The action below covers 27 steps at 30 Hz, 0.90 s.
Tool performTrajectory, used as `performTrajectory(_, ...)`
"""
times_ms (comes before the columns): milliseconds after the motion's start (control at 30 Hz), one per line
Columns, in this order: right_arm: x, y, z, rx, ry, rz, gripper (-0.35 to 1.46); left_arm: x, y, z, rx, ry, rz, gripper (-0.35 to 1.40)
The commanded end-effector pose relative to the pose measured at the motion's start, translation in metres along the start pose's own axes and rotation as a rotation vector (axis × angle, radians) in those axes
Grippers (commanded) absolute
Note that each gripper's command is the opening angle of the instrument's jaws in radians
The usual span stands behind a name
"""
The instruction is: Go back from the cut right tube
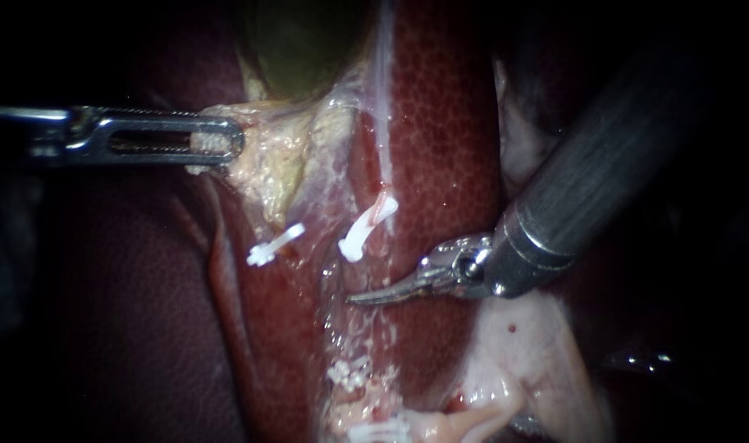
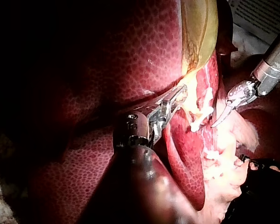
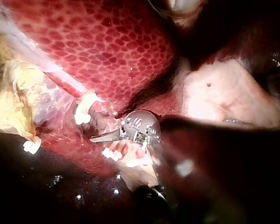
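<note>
Jaws of my right instrument (image 1: 372, 294) lie clenched together, thin and curved, holding nothing. The cut right tube (image 1: 385, 176) ends in a white clip (image 1: 366, 230) near those tips, not touching them. Farther off, my left instrument (image 1: 222, 139) has its jaws clamped on yellowish tissue (image 1: 267, 164) beside the gallbladder (image 1: 300, 41).

Our left instrument (image 1: 222, 139) lay level, its jaws clamped on yellowish tissue (image 1: 267, 164), our right instrument (image 1: 372, 294) slanted, wrist bent, its curved jaws closed together, empty, tips pointing back toward our left one
</note>
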Motion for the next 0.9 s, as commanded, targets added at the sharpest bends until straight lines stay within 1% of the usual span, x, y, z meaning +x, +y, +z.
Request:
performTrajectory(33, -0.0001, 0.0000, 0.0001, 0.001, -0.001, 0.001, -0.35, 0.0000, 0.0000, 0.0000, 0.000, 0.000, 0.000, -0.35)
performTrajectory(433, -0.0002, 0.0000, 0.0002, 0.001, -0.002, -0.001, -0.35, 0.0000, 0.0000, 0.0000, 0.000, 0.000, 0.000, -0.35)
performTrajectory(467, -0.0003, 0.0000, 0.0003, 0.004, 0.002, -0.002, -0.16, 0.0000, 0.0000, 0.0000, 0.000, 0.000, 0.000, -0.35)
performTrajectory(500, -0.0005, 0.0000, 0.0005, 0.015, 0.015, -0.004, 0.34, 0.0000, 0.0000, 0.0000, 0.000, 0.000, 0.000, -0.35)
performTrajectory(533, -0.0007, -0.0001, 0.0007, 0.025, 0.041, -0.008, 0.84, 0.0000, 0.0000, 0.0000, 0.000, 0.000, 0.000, -0.35)
performTrajectory(567, -0.0008, -0.0001, 0.0009, 0.038, 0.064, -0.011, 1.13, 0.0000, 0.0000, 0.0000, 0.000, 0.000, 0.000, -0.35)
performTrajectory(600, -0.0011, -0.0002, 0.0012, 0.046, 0.090, -0.014, 1.24, 0.0000, 0.0000, 0.0000, 0.000, 0.000, 0.000, -0.35)
performTrajectory(667, -0.0013, -0.0002, 0.0017, 0.039, 0.126, -0.016, 1.36, 0.0000, 0.0000, 0.0000, 0.000, 0.000, 0.000, -0.35)
performTrajectory(733, -0.0013, -0.0002, 0.0020, 0.030, 0.133, -0.016, 1.41, 0.0000, 0.0001, 0.0000, -0.001, 0.000, 0.000, -0.35)
performTrajectory(900, -0.0013, -0.0002, 0.0018, 0.031, 0.133, -0.009, 1.43, 0.0000, 0.0000, 0.0000, -0.001, 0.000, 0.000, -0.35)
